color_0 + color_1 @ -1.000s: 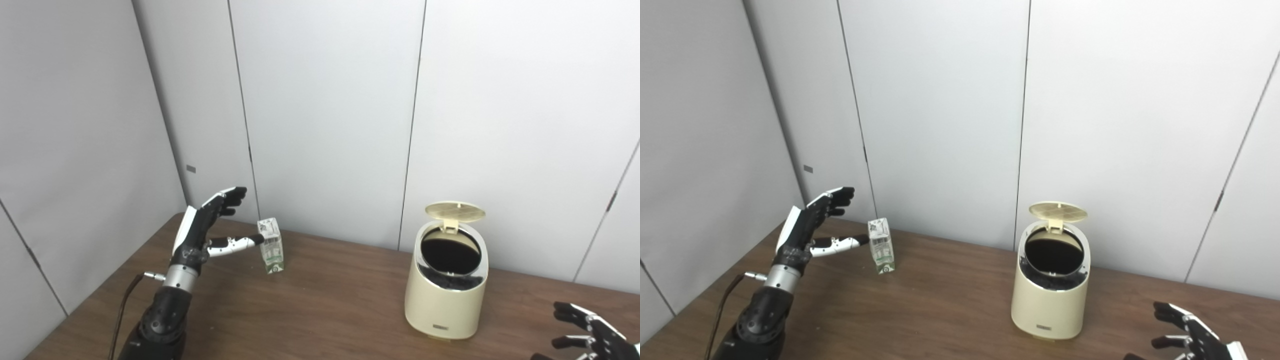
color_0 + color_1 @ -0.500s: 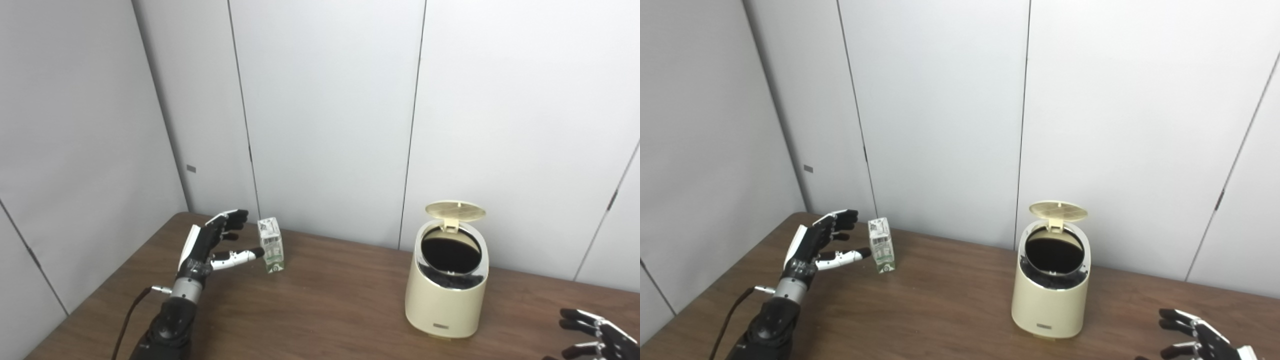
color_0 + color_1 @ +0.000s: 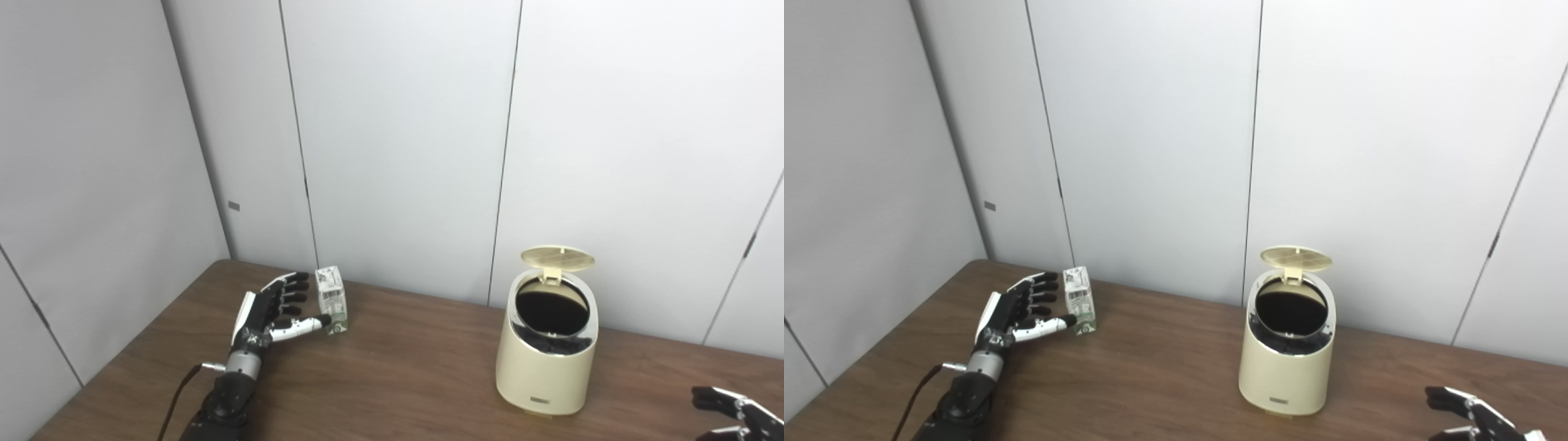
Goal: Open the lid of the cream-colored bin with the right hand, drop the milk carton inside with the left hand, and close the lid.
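The milk carton (image 3: 331, 301) is standing upright near the tabletop's (image 3: 392, 373) far left edge, just beside the left hand (image 3: 274, 307), which is reaching toward it with fingers spread and thumb extended at its base, grasping nothing, apparently lining up a grip. The cream-colored bin (image 3: 547, 346) is sitting well apart to the right, its lid (image 3: 557, 258) already tipped up to receive the carton. The right hand (image 3: 1473, 416) is waiting, released, at the lower right corner; the right eye view is showing more of it.
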### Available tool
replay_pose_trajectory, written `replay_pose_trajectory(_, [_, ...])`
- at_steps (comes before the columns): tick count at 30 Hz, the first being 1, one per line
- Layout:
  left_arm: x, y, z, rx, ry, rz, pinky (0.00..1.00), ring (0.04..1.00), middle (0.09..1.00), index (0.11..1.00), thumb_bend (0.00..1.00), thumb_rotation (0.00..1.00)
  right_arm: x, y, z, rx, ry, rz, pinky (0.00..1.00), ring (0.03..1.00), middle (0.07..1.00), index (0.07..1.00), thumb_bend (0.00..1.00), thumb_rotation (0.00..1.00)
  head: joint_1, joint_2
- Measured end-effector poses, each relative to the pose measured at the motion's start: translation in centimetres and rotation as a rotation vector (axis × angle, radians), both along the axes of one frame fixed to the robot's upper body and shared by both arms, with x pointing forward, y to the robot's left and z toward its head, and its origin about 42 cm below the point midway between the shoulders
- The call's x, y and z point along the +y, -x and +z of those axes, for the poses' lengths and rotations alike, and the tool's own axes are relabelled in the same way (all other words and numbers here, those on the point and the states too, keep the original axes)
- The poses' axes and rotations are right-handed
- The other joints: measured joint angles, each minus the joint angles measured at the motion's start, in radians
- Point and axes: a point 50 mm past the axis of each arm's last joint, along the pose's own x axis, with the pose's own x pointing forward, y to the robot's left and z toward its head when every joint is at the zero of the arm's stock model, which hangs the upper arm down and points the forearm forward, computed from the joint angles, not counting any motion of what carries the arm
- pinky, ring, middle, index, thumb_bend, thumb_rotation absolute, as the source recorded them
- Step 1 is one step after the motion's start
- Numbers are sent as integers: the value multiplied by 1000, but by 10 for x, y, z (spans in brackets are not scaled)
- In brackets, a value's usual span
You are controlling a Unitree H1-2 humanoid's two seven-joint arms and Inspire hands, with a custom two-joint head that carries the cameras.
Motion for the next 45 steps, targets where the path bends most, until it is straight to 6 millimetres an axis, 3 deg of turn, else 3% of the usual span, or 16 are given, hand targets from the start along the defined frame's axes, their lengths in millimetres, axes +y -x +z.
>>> replay_pose_trajectory(4, [-8,-1,-5,4,18,-1,677,741,771,806,858,129,-2,2,0,1,2,-1,304,537,733,716,1000,523,-11,6])
replay_pose_trajectory(11, [-20,-9,-5,-4,60,-14,723,756,789,820,847,118,-1,8,2,-9,4,0,294,542,733,711,1000,547,-15,11])
replay_pose_trajectory(25, [-25,-13,-6,1,71,-25,728,771,791,809,828,104,-6,12,-1,-2,-4,-11,301,538,739,718,1000,548,-21,20])
replay_pose_trajectory(30, [-30,-16,-5,-12,96,-12,612,660,693,717,818,34,-6,12,-1,-10,1,-6,295,533,729,716,1000,582,-20,23])
replay_pose_trajectory(31, [-31,-17,-5,-18,102,2,565,608,643,673,781,17,-6,13,-1,-15,2,-4,293,530,723,710,1000,585,-20,23])
replay_pose_trajectory(32, [-33,-18,-4,-23,105,14,511,560,561,599,653,9,-7,13,-1,-18,2,-4,291,527,721,704,1000,583,-18,25])
replay_pose_trajectory(34, [-36,-19,-4,-35,111,45,460,513,491,539,547,1,-7,13,0,-18,0,-6,289,524,718,697,1000,577,-15,23])
replay_pose_trajectory(37, [-40,-21,-4,-47,107,82,433,453,482,519,509,0,-9,14,-1,-17,-5,-9,294,526,722,692,1000,537,-14,23])
replay_pose_trajectory(45, [-50,-28,-3,-55,110,151,426,440,486,500,504,0,-9,16,-3,-11,-8,-9,307,545,735,706,1000,542,-21,26])
